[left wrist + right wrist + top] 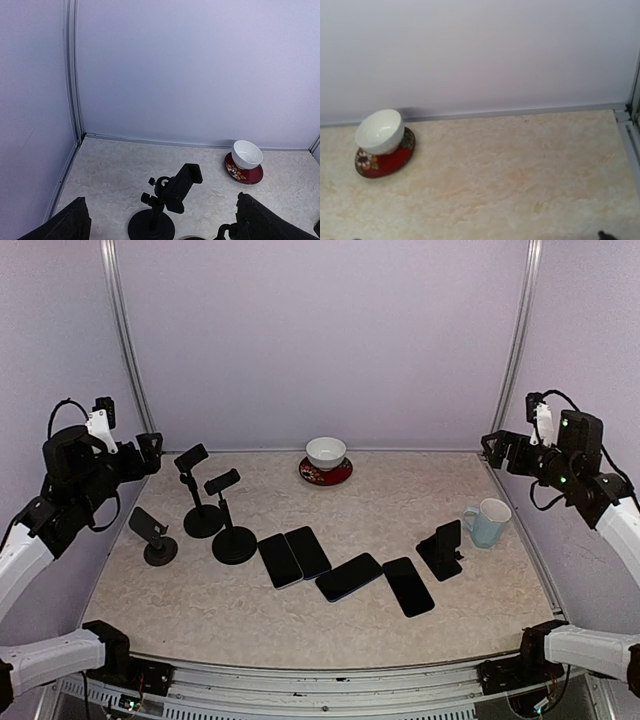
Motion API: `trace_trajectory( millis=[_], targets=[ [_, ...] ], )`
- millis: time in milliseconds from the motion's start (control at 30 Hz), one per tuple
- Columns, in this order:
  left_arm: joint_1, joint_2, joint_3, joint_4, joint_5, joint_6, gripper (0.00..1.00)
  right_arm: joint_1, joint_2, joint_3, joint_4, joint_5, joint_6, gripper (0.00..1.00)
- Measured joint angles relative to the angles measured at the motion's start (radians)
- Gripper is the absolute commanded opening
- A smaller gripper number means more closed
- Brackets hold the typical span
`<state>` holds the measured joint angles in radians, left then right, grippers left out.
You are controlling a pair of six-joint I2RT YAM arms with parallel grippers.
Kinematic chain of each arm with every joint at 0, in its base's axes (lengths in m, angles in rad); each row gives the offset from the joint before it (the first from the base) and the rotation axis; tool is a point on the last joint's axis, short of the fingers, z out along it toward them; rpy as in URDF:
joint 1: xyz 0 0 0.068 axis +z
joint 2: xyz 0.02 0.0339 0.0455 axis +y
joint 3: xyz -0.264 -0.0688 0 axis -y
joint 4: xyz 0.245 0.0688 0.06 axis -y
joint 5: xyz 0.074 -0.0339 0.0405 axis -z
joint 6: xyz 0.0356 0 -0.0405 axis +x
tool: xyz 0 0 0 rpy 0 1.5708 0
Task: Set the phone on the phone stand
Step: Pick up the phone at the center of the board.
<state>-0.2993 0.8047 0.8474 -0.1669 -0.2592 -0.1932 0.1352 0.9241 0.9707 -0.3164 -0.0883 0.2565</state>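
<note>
desk (500,610): task not yet started | left pincer (150,452) and right pincer (495,447): up at the side edges, fingers apart, empty | phones (349,576): four flat, mid-desk toward the near edge | best bet: right arm pinches the rightmost phone (408,586) across its width and lowers it into the neighbouring stand (442,550).

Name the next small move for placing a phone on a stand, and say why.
Probably lower the right gripper toward the rightmost phone: that gripper hangs open and empty, and the phone lies flat, untouched, right beside the low stand.
</note>
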Motion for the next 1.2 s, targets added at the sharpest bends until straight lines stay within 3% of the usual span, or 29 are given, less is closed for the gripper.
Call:
trace_trajectory(
  millis=[367,600,1200],
  targets=[
    [0.039,0.001,-0.082,0.041,0.052,-0.028,0.99,0.0,-0.134,-0.093,0.088,-0.118,0.09,1.0],
    [0.043,0.001,-0.109,0.054,0.116,-0.028,0.99,0.033,0.031,-0.037,0.089,-0.195,0.09,1.0],
    [0.047,0.049,-0.109,0.054,0.131,-0.043,0.99,0.314,0.202,-0.003,-0.035,-0.039,-0.01,1.0]
  ],
)
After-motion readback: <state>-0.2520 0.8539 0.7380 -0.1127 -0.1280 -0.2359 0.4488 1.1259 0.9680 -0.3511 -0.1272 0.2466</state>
